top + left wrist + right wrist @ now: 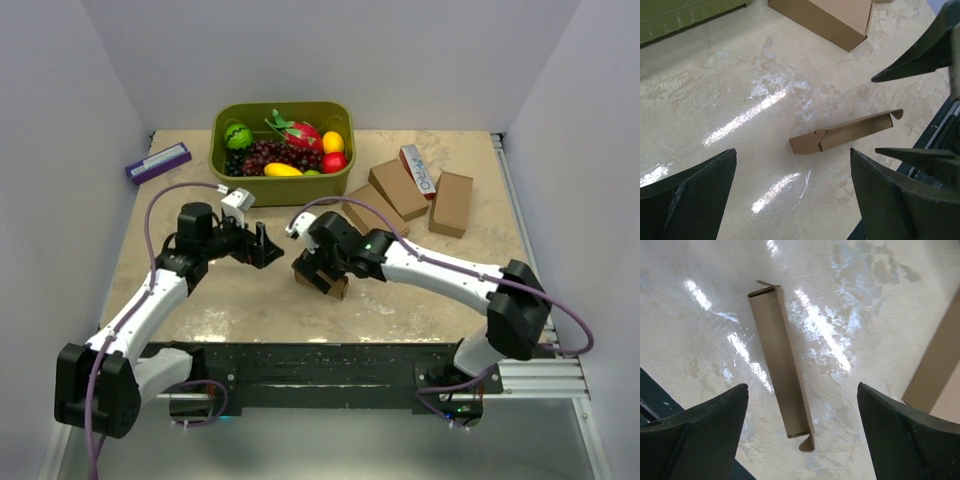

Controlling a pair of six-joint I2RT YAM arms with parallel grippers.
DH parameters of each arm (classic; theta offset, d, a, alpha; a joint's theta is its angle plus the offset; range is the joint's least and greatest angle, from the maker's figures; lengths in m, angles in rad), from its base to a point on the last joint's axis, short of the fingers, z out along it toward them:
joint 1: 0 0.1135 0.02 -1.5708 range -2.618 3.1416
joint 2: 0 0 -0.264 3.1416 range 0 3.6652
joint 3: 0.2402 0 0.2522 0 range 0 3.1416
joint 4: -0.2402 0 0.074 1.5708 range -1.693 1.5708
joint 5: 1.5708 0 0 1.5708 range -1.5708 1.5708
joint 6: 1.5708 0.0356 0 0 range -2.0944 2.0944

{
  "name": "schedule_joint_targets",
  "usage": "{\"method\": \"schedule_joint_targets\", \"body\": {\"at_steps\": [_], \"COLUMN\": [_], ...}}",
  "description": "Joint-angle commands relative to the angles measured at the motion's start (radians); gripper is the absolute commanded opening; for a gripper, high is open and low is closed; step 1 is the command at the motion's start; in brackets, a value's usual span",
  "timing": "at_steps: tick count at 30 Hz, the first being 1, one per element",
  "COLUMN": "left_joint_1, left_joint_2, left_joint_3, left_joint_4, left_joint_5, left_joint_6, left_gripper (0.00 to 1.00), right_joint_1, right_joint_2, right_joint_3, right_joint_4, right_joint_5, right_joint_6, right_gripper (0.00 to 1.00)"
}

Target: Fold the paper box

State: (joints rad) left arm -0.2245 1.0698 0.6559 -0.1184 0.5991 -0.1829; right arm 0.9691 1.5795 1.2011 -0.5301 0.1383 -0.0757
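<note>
1. The paper box (782, 365) is lying flat on the surface (865, 300) toward the near edge, with bare room all around it.
2. The right fingers (700, 430) are hanging spread wide over it, not touching. The left fingers (690, 200) are gaping apart just beside.
3. The green bin (290, 187) at the back is holding fruit (285, 152).

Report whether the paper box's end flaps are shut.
Not shut: the paper box lies on the table, a small flap sticking out at each end.
</note>
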Motion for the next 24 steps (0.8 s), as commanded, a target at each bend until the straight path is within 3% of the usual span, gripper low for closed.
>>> {"method": "schedule_joint_targets", "body": {"at_steps": [1,6,9,14,24], "left_joint_1": [-0.061,-0.160,-0.199,-0.242,-0.291], "left_joint_2": [0.002,0.048,0.082,0.139,0.176], "left_joint_3": [0.050,0.089,0.108,0.148,0.163], "left_joint_4": [-0.003,-0.044,-0.052,-0.047,-0.084], "left_joint_5": [-0.030,-0.140,-0.180,-0.208,-0.254], "left_joint_6": [0.066,0.132,0.145,0.166,0.207], "left_gripper": [0.99,0.93,0.88,0.69,0.62], "right_joint_1": [-0.006,-0.004,0.003,0.046,0.102], "right_joint_2": [-0.137,-0.292,-0.355,-0.368,-0.285], "right_joint_3": [-0.018,-0.119,-0.201,-0.250,-0.218], "right_joint_4": [0.007,-0.061,-0.048,-0.057,-0.079], "right_joint_5": [0.121,0.161,0.144,0.196,0.334], "right_joint_6": [0.256,0.599,0.719,0.803,0.864], "right_gripper": [0.92,0.84,0.72,0.65,0.50]}}
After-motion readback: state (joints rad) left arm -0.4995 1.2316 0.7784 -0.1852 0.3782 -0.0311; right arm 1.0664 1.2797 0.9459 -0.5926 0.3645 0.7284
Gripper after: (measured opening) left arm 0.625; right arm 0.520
